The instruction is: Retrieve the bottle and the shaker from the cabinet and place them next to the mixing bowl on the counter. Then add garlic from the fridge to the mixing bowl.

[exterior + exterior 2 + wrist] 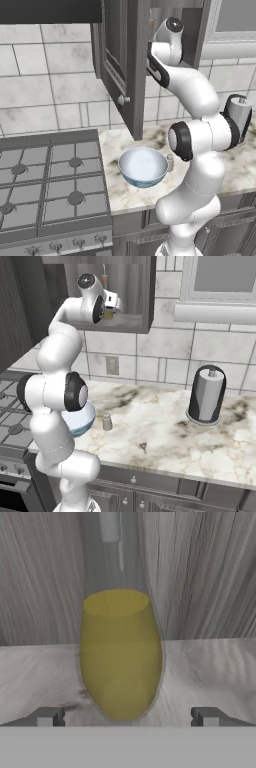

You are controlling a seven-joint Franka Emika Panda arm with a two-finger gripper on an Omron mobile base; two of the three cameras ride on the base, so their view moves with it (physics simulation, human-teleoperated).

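A clear bottle (120, 654) of yellow liquid stands upright on the cabinet shelf (210, 667); in the right base view the bottle (107, 312) shows just past my hand. My gripper (128, 717) is open, its fingertips (50, 717) spread to either side of the bottle's base without touching it. My gripper (116, 303) reaches into the open upper cabinet. On the counter below, a small grey shaker (107, 422) stands upright right beside the pale blue mixing bowl (82, 418). From the left, the shaker (170, 162) sits at the right rim of the bowl (143, 166). The fridge and garlic are out of view.
The open cabinet door (122, 65) hangs out over the counter to the left of my arm. A gas stove (50, 180) lies left of the bowl. A paper towel holder (206, 395) stands at the back right of the marble counter (160, 431).
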